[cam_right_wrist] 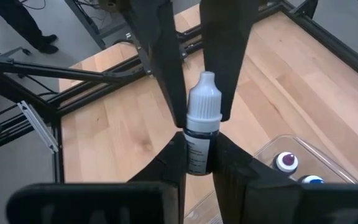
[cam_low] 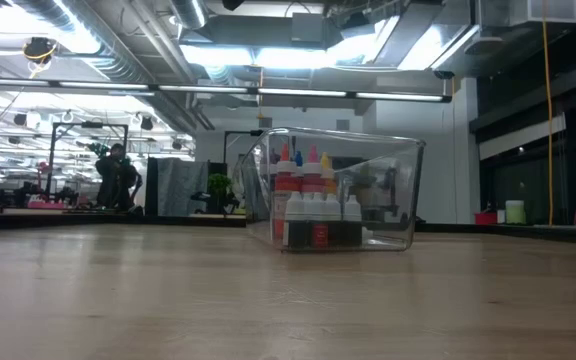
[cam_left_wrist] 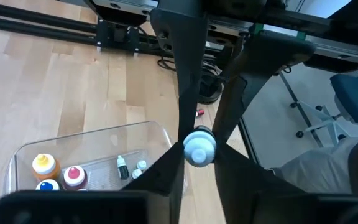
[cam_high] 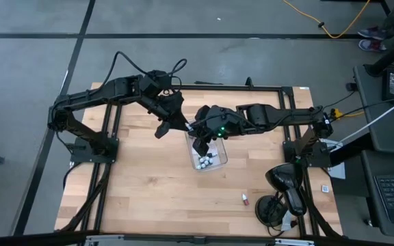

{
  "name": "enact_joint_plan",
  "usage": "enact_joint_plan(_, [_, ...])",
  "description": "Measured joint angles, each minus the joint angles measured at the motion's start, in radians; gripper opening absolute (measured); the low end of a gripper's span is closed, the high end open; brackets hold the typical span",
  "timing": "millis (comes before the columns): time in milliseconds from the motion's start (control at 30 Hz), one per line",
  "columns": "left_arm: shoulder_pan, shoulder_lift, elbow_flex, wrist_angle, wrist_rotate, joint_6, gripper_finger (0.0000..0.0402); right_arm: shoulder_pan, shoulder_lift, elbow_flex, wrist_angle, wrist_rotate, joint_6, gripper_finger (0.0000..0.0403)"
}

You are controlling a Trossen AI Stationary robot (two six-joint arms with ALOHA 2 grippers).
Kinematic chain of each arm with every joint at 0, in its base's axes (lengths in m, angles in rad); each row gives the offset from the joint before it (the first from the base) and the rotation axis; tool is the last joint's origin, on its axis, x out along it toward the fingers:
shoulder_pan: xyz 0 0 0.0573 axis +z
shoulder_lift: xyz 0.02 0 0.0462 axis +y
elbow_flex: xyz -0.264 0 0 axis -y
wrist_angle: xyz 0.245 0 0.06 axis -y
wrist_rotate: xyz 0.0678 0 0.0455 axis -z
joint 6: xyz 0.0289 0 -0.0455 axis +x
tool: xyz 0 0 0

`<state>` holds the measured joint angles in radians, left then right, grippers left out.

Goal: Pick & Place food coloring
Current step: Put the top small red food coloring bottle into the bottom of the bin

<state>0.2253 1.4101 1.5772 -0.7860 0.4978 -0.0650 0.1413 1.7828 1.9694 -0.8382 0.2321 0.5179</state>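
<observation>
One food coloring bottle (cam_right_wrist: 199, 127), with a white cap and a dark labelled body, hangs in the air between both grippers, above the far end of the clear tray (cam_high: 214, 162). My right gripper (cam_right_wrist: 197, 158) is shut on its body. My left gripper (cam_left_wrist: 199, 149) is shut on its cap, which the left wrist view shows end-on. In the high view the two grippers meet at the table's middle, the left (cam_high: 185, 126) beside the right (cam_high: 197, 131). Several more bottles (cam_low: 313, 205) stand upright on their bases in the tray (cam_low: 393, 190). My left gripper pinches the bottle's white cap (cam_left_wrist: 199, 148) between its two fingers, one on each side. It comes slanting down from the table's left. The bottle is lifted clear of the tray. My right gripper pinches the bottle's dark labelled body (cam_right_wrist: 197, 149) between its two fingers (cam_right_wrist: 173, 165), below the cap. It comes slanting down from the table's right. The bottle points cap-first away from the fingers, clear of the tray and table.
One small red bottle (cam_high: 245, 199) lies loose on the table near the right front. Black gear with cables (cam_high: 284, 193) sits at the front right corner. A black frame (cam_high: 252, 87) runs round the table. A person (cam_low: 118, 175) stands far back in the room.
</observation>
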Motion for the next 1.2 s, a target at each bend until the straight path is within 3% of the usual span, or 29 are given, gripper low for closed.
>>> enact_joint_plan(133, [0.000,0.000,0.000,0.000,0.002,0.000,0.0051,0.000,0.000,0.000,-0.002,0.000,-0.003,0.0057])
enact_joint_plan(367, [0.000,0.000,0.000,0.001,-0.001,-0.001,0.0060,0.000,0.000,0.000,-0.002,-0.002,-0.008,0.0073])
enact_joint_plan(567, [0.000,0.000,0.000,0.005,-0.026,0.000,0.0055,0.000,0.000,0.000,-0.008,-0.012,-0.049,0.0144])
enact_joint_plan(900, [-0.034,0.007,0.000,0.017,-0.268,-0.001,0.0053,0.002,-0.091,0.000,-0.292,0.054,0.090,0.0292])
enact_joint_plan(1067, [-0.086,0.064,0.001,0.020,-0.311,-0.019,0.0052,0.008,-0.157,0.000,-0.416,0.204,0.128,0.0316])
enact_joint_plan(1200, [-0.129,0.150,0.000,0.031,-0.377,-0.063,0.0052,0.008,-0.201,0.000,-0.468,0.250,0.130,0.0318])
